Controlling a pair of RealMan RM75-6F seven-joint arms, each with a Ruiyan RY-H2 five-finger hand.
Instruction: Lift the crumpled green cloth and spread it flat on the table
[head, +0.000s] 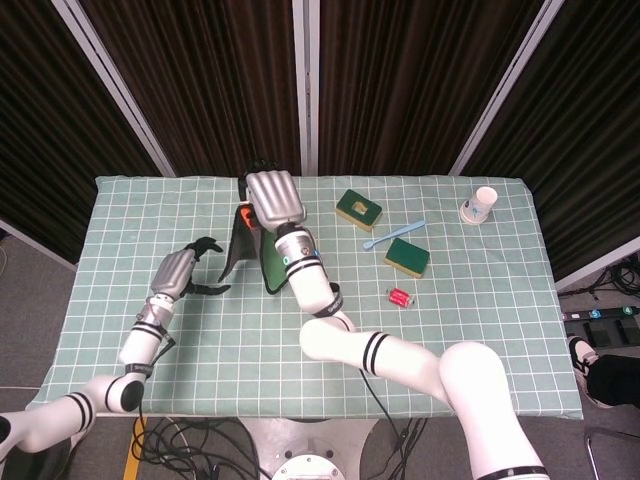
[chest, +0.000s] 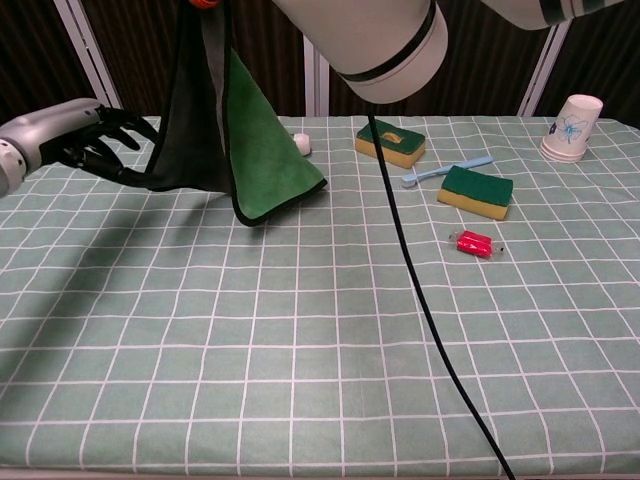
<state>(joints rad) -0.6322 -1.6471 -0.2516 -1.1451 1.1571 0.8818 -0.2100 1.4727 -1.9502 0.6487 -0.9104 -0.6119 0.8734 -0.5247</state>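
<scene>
I have the right hand (head: 274, 198) raised above the far middle of the table (head: 200, 340), fingers closed on the top of the green cloth (chest: 255, 150). The cloth hangs straight down from that hand in a folded drape: dark inner face to the left, brighter green panel to the right. Whether its lowest corner touches the table or hangs just above it, I cannot tell from the chest view.

The left hand (head: 180, 272) sits low, to the left of the hanging cloth. In the chest view its dark fingers (chest: 112, 140) are spread and curled, tips at the cloth's left edge. I cannot tell whether they pinch the hem or only touch it; I log it as holding nothing.

A black cable (chest: 420, 300) drops from the right arm across the near side of the table.

To the right of the right hand: a green-topped sponge (head: 358, 210) nearest, then a blue toothbrush (head: 393, 235), a second sponge (head: 406, 257) and a small red object (head: 399, 296) closer to me. A paper cup (head: 481, 203) stands well apart near the far right corner. A white tube end (chest: 300, 145) peeks out just behind the cloth's right edge; the rest is hidden.
</scene>
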